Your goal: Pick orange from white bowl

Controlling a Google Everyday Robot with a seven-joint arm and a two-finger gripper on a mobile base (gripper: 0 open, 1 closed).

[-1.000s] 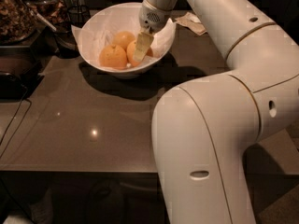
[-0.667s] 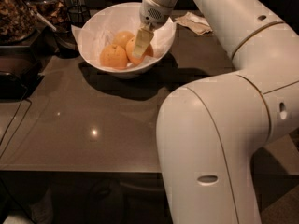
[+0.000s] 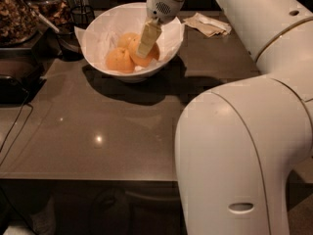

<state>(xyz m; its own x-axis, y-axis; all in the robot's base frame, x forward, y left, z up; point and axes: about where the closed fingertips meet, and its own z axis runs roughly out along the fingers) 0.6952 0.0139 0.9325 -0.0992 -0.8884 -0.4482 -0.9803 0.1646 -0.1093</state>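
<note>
Table (image 3: 112, 126), dark and glossy, spans the view, with glass jars (image 3: 17, 13) of brown bits at far left. Right of them sits the paper-lined white bowl (image 3: 128, 75) holding three oranges (image 3: 120, 60). The claw (image 3: 145, 50) reaches in over the rightmost orange (image 3: 152, 56); whether it grips cannot be told. A crumpled napkin (image 3: 210, 24) lies farther right.

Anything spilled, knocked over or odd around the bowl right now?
Nothing spilled. The white bowl sits upright with the oranges inside; the gripper is down among them. Only oddity: a crumpled paper napkin lying loose on the counter near the bowl.
</note>
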